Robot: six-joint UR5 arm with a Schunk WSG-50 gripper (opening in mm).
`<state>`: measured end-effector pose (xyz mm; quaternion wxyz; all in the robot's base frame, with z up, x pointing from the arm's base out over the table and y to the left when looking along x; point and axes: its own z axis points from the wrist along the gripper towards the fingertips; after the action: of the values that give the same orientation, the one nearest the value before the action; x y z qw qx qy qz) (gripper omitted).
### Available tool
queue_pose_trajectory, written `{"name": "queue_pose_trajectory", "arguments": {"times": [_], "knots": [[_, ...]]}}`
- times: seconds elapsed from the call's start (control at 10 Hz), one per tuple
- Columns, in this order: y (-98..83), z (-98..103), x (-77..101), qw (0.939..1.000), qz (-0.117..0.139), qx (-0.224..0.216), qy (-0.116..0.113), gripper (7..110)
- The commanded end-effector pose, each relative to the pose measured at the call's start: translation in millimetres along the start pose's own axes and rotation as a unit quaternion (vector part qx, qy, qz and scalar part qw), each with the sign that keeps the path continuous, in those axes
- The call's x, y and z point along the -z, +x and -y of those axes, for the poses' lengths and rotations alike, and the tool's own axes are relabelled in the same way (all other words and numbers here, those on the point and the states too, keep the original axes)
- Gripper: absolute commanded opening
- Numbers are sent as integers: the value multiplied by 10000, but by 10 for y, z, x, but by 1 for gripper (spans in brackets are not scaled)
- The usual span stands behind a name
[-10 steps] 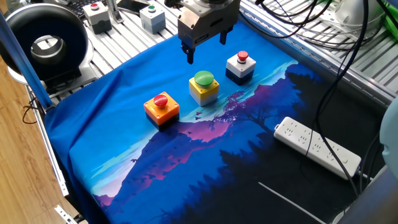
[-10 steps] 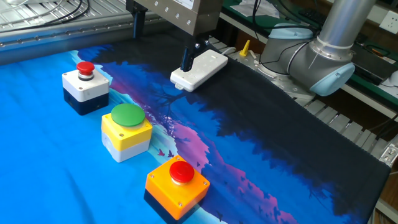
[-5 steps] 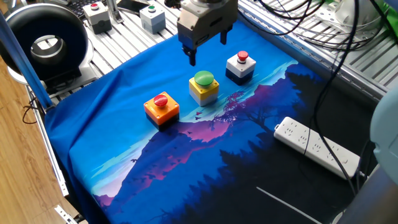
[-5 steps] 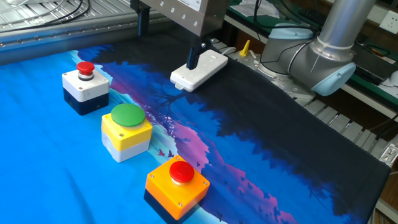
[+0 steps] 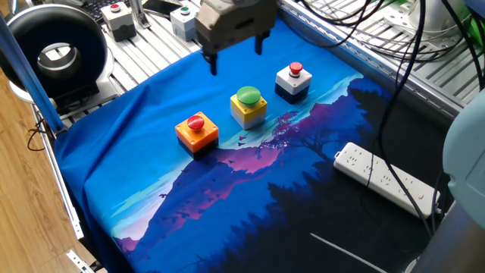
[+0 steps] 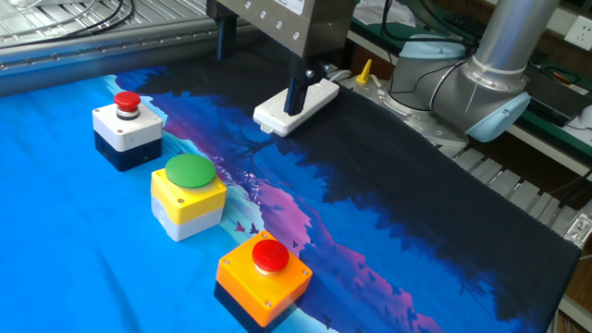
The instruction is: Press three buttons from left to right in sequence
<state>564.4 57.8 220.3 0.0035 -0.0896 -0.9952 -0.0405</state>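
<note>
— Since a second ago the gripper has shifted left and toward the far edge of the cloth; before, it hung just behind the yellow box, now it sits behind the gap between the yellow and orange boxes. Buttons unmoved.

— Fingers?

— Apart. A clear gap shows between the two dark fingertips in both views. Holding nothing, touching nothing, up off the cloth.

— Where do the buttons lie?

— Three in a diagonal row on the blue cloth. Orange box with red cap at the near-left end, yellow box with green dome in the middle, white-and-navy box with small red cap at the far right. Row's long axis runs near-left to far-right in one fixed view. Caps all face up. Boxes well apart from each other, none touching.

— Room to move?

— Bare cloth all round the row. Power strip lies off to the right on the dark part of the cloth, well clear of the buttons. Two grey boxes stand beyond the cloth's far edge on the metal slats, near the gripper. Cables hang over the right side.
</note>
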Motion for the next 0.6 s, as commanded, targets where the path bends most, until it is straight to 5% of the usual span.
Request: {"name": "queue_pose_trajectory", "arguments": {"times": [0.0, 0.3, 0.5], "knots": [[-146, -488, 95, 9934, 216, -654, -917, 7], [-80, -786, 156, 9890, 17, -831, -1226, 7], [-85, -820, 184, 9894, 38, -757, -1237, 7]]}}
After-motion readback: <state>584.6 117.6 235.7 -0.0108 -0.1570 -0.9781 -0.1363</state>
